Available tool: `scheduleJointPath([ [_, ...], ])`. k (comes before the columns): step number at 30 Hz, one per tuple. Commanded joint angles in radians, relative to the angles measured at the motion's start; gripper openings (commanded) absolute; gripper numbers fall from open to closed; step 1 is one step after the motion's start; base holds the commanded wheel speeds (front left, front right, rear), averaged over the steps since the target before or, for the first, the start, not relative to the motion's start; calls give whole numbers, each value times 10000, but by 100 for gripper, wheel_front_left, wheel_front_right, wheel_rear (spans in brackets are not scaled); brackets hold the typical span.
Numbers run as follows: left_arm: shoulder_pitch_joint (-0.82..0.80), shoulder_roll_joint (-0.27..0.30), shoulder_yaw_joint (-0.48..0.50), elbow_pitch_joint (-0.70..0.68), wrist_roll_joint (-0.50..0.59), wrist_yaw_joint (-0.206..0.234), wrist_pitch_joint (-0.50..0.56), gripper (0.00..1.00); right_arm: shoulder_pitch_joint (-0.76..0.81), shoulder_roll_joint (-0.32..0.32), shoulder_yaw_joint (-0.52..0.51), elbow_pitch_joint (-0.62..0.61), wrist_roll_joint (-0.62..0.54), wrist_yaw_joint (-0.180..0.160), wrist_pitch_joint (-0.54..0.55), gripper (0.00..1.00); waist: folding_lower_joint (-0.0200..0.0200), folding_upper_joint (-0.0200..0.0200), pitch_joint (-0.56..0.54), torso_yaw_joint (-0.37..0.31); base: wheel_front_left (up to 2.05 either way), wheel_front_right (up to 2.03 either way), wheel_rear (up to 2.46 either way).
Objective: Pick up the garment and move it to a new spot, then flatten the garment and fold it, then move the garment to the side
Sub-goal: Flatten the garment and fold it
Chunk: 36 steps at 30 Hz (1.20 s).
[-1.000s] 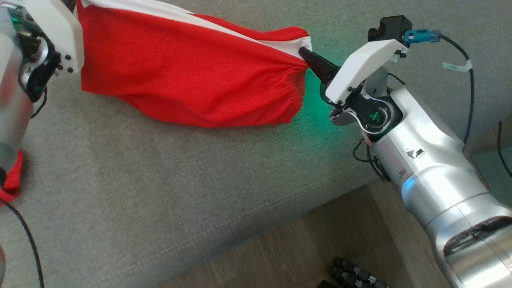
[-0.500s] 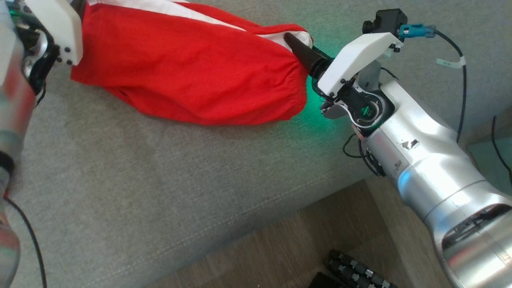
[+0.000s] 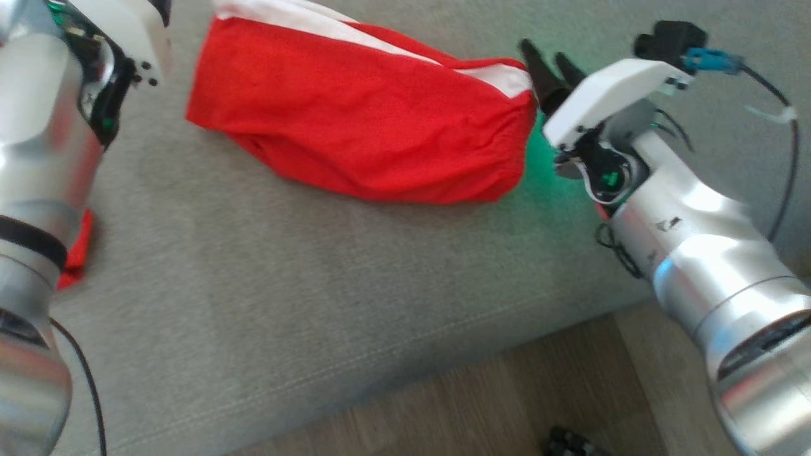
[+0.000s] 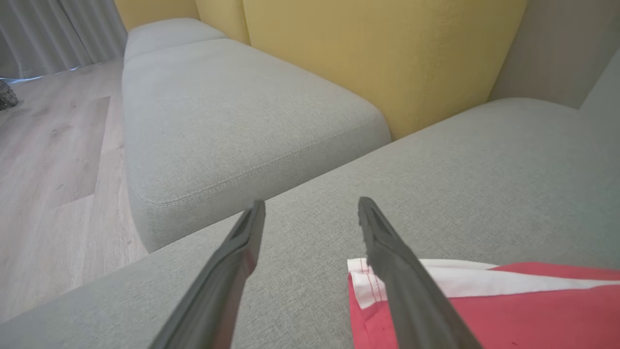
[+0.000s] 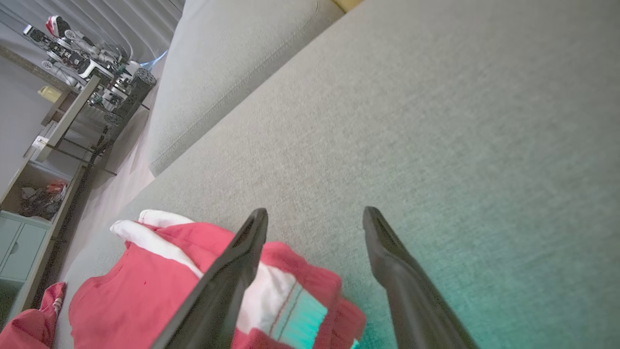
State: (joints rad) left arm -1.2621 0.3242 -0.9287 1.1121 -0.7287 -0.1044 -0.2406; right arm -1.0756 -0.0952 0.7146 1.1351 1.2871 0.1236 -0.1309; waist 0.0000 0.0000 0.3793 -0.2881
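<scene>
Garment (image 3: pixel 374 133), red with white trim, lies on the grey sofa (image 3: pixel 285 285) between your left gripper (image 4: pixel 311 202) and right gripper (image 5: pixel 315 210); both spread wide, empty, one near each end.

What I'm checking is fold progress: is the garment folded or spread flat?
Loosely folded over: the garment lies bunched on the sofa, layers showing at its edge.

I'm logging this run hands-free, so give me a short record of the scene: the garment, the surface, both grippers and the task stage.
garment: red with a white band, rumpled
surface: grey sofa seat
left gripper: open, nothing between its fingers, by the garment's white-edged end
right gripper: open, nothing between its fingers, at the other end
task stage: garment lies free on the seat, loosely folded over
</scene>
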Motion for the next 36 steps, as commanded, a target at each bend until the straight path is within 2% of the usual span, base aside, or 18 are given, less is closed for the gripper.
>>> scheduleJointPath([
  [1, -200, 277, 315, -265, -105, 49, -119, 100, -105, -42, 77, -162, -171, 71, -244, 100, 0, 0, -455, 431, 0, 0, 0],
  [5, 316, 228, 696, -752, -320, 151, -197, 100, 83, -378, 349, -473, -700, 71, -834, 100, 0, 0, -973, 870, 0, 0, 0],
  [11, 1571, 273, 1473, -2276, -282, 606, -208, 100, 681, -948, 426, -1020, -1670, 71, -1284, 100, 0, 0, -1748, 1483, 0, 0, 0],
  [14, 2689, 316, 2065, -3398, -198, 996, -209, 100, 1179, -1368, -475, -1825, -2643, 71, -1302, 100, 0, 0, -2186, 1804, 0, 0, 0],
  [18, 4456, 303, 2806, -5031, 145, 1516, -210, 100, 2694, -1583, -2329, -3446, -4648, 71, -1306, 100, 0, 0, -2752, 2246, 0, 0, 0],
  [21, 5867, 247, 3419, -6236, 501, 1937, -211, 100, 4264, -1265, -3793, -4971, -6309, 71, -1307, 100, 0, 0, -3114, 2503, 0, 0, 0],
  [25, 7678, 27, 4299, -7774, 1114, 2346, -211, 100, 6309, -492, -5253, -6853, -8225, 71, -1307, 100, 0, 0, -3469, 2796, 0, 0, 0],
  [31, 9943, -595, 5521, -9272, 1996, 2311, -211, 100, 8394, 263, -6603, -8893, -9899, 71, -1308, 100, 0, 0, -3626, 3158, 0, 0, 0],
  [36, 11311, -1209, 6271, -9797, 3005, 1959, -212, 100, 9381, 431, -6973, -9364, -10572, 71, -1308, 100, 0, 0, -3603, 3295, 0, 0, 0],
])
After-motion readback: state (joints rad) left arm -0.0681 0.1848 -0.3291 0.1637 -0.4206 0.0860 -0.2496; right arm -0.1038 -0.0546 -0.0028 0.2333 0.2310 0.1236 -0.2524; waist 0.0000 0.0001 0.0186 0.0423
